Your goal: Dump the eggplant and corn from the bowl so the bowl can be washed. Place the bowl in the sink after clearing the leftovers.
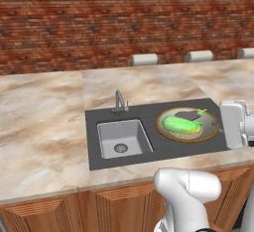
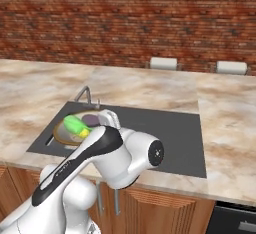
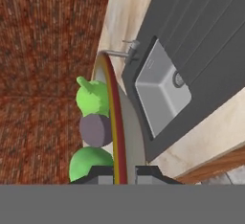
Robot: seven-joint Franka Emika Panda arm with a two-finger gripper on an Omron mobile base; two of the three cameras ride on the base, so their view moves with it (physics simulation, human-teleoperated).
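My arm reaches out to the right side of the sink surround. In the left base view its white wrist block sits at the right frame edge, just beside the bowl (image 1: 188, 125). In the right base view the elbow and forearm cross in front of the bowl, hiding only its right end. The gripper (image 3: 125, 174) shows in the hand view with the bowl's rim running edge-on straight between the two dark fingertips (image 3: 101, 173), one on each side of the rim. Jaws look clamped on the bowl rim.

Bowl is on the dark drainboard right of the basin, whether lifted or resting I can't tell. The corn (image 1: 179, 125) lies inside it across the near middle, bright green. The eggplant (image 1: 190, 114) is behind it toward the far rim, touching or nearly touching the corn. In the hand view both vegetables are on the bowl's inner side, with a grey-purple round end between green parts.

The sink (image 1: 123, 138) basin is just left of the bowl, with only a narrow strip of dark surround between them. The faucet (image 1: 119, 100) stands at the basin's far edge. The marble counter (image 1: 44, 117) stretches wide to the left and behind the surround. Three white rolls (image 1: 144, 59) line the far edge by the brick wall (image 1: 99, 18), well apart from the bowl.
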